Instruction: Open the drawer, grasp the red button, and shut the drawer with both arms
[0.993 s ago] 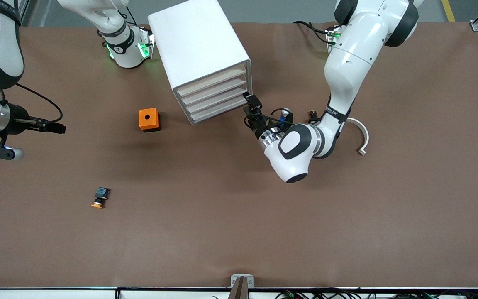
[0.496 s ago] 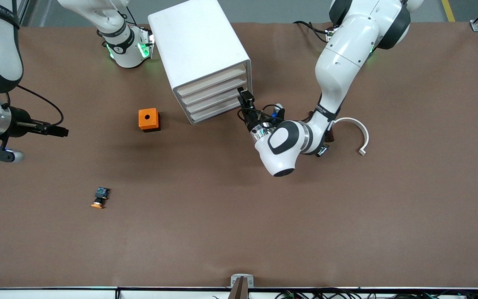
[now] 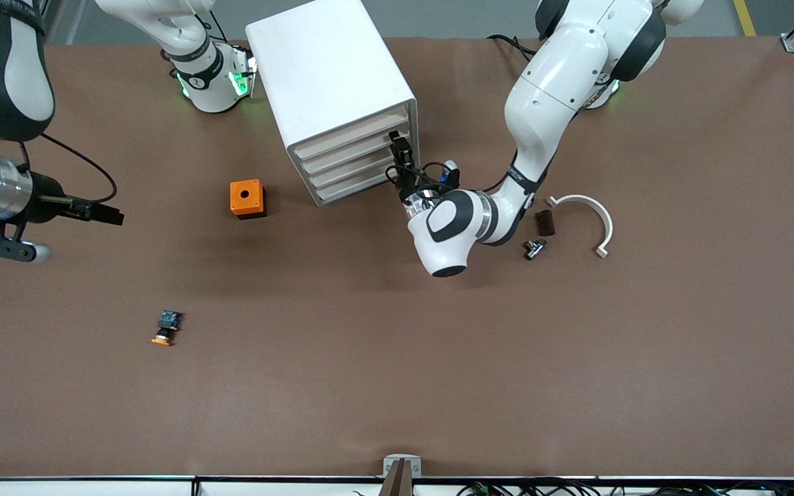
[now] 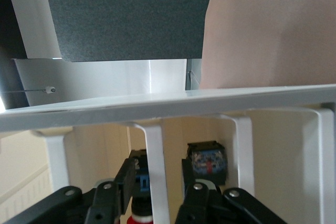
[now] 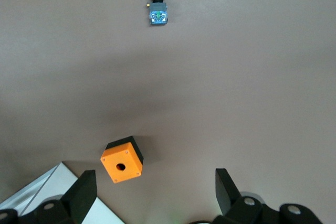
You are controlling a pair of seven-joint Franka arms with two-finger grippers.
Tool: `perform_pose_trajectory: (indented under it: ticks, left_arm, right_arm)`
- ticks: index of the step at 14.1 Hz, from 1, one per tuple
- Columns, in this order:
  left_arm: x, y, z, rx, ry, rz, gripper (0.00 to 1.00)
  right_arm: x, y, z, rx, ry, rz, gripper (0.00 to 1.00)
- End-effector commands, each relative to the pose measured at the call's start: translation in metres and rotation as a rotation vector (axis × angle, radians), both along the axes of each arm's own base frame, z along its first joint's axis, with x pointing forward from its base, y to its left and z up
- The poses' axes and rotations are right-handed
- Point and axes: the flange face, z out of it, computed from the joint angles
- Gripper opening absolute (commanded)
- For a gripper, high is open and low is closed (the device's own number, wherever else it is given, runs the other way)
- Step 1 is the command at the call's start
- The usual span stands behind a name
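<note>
Your brown table [image 3: 369, 386] carries the white cabinet [image 3: 328, 83], its drawer fronts right at the left gripper [image 3: 400, 153]. Beside the left arm's wrist lie a white curved piece [image 3: 593, 213], a dark block [image 3: 544, 222] and a small metal part [image 3: 533, 248]. The orange box [image 3: 247, 198] sits beneath the right gripper [image 5: 152, 190], with the orange-capped button [image 3: 166, 328] nearer the front camera.

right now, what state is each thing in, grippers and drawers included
white cabinet's four cream-fronted drawers, all shut
left gripper, at a drawer front
right gripper, open, empty, waiting
orange-capped push button, lying on its side
orange box with a hole, hole facing up
</note>
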Motion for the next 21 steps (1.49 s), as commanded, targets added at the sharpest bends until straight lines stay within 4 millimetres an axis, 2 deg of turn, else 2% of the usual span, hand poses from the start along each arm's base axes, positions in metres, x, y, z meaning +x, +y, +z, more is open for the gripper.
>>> perform_pose_trajectory:
  ticks: [1, 3, 5, 7, 9, 12, 14, 16, 18, 19, 21]
  left_arm:
    - [-0.019, -0.006, 0.001, 0.021, 0.042, -0.040, 0.34]
    - [-0.030, -0.006, -0.001, 0.024, 0.069, -0.066, 0.27]
    - [-0.032, -0.006, -0.002, 0.024, 0.072, -0.069, 0.19]
    - [-0.028, -0.004, 0.000, 0.020, 0.069, -0.061, 0.11]
    - [-0.023, -0.003, -0.001, 0.014, 0.077, -0.043, 0.06]
    - [-0.011, 0.006, -0.001, 0.011, 0.075, -0.012, 0.06]
    - [0.003, 0.017, -0.002, 0.014, 0.070, 0.016, 0.06]
    - [0.016, 0.026, -0.002, 0.008, 0.076, 0.056, 0.06]
    - [0.029, 0.036, -0.001, 0.007, 0.067, 0.095, 0.07]
    - [0.031, 0.035, 0.000, 0.002, 0.067, 0.104, 0.07]
    - [0.045, 0.042, 0.003, -0.007, 0.056, 0.145, 0.09]
  right_arm:
    - [-0.027, 0.020, 0.025, 0.014, 0.004, 0.028, 1.00]
    - [-0.036, 0.043, 0.042, 0.017, -0.011, 0.075, 1.00]
    - [-0.057, 0.082, 0.058, -0.015, -0.001, 0.168, 1.00]
    - [-0.080, 0.093, 0.084, -0.048, -0.006, 0.210, 1.00]
    - [-0.087, 0.104, 0.088, -0.049, -0.004, 0.236, 1.00]
    - [-0.079, 0.088, 0.080, -0.054, -0.006, 0.198, 1.00]
    - [-0.073, 0.058, 0.082, -0.047, -0.021, 0.132, 1.00]
    - [-0.073, 0.034, 0.096, -0.040, -0.055, 0.081, 1.00]
    - [-0.083, 0.006, 0.113, -0.036, -0.083, 0.025, 1.00]
    - [-0.087, -0.010, 0.117, -0.040, -0.085, -0.004, 1.00]
    - [-0.091, -0.025, 0.119, -0.056, -0.087, -0.055, 1.00]
